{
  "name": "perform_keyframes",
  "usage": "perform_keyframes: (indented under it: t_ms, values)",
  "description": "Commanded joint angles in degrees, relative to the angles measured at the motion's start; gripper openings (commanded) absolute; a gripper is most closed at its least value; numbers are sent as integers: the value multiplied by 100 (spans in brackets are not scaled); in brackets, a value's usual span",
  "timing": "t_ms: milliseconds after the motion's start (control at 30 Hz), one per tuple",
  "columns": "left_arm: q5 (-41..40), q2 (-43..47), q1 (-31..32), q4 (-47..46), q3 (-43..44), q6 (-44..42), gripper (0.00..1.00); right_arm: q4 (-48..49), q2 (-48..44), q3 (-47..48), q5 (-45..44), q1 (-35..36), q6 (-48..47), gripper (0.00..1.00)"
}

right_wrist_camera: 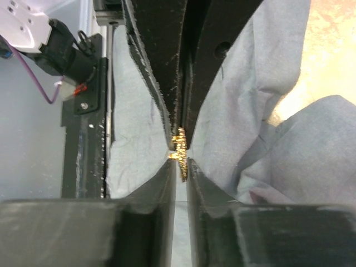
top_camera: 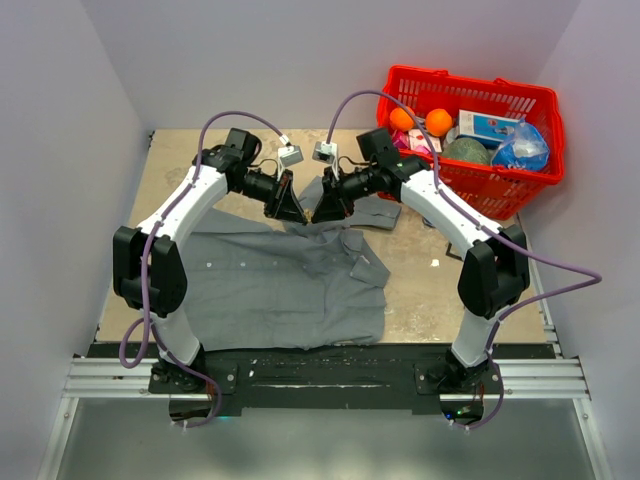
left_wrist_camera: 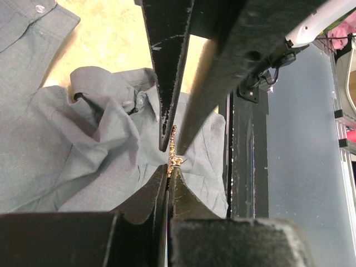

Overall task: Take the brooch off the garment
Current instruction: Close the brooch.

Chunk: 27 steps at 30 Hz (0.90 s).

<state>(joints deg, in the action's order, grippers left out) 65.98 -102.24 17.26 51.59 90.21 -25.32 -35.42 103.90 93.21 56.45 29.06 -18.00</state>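
From above, the grey shirt (top_camera: 270,290) lies spread on the worktop (top_camera: 420,280). The left end effector (top_camera: 296,212) and right end effector (top_camera: 322,210) meet tip to tip over its collar end. A red basket (top_camera: 480,185) of odds and ends stands well apart at the far right. In the left wrist view, the left end effector's fingers are fully closed and appear to pinch the near end of a small gold brooch (left_wrist_camera: 174,157). The right arm's fingers come down from above and converge on the brooch's far end, with crumpled shirt cloth well behind. In the right wrist view, the right fingers stand a narrow slit apart with the brooch's lower end between them. Whether they press on it or only flank it, I cannot tell. The brooch is found and held in the left fingertips. Its pin is out of the cloth, and it is already held in the air, well clear of the shirt.
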Motion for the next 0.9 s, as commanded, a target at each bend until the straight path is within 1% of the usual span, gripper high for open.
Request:
perform_keyframes:
  t_ms: [0, 100, 267, 567, 867]
  values:
    - [82, 46, -29, -26, 84, -78, 0, 149, -89, 259, 314, 3, 103, 33]
    - [3, 46, -29, -27, 75, -69, 0, 298, -98, 250, 393, 3, 340, 41]
    - [-94, 20, -29, -44, 75, -34, 0, 571, -36, 250, 358, 21, 666, 45]
    - [-120, 46, -29, -97, 49, 27, 0, 843, 61, 224, 77, 74, 1140, 43]
    - [-137, 28, -29, -123, 49, 62, 0, 826, 157, 285, -116, 126, 1132, 40]
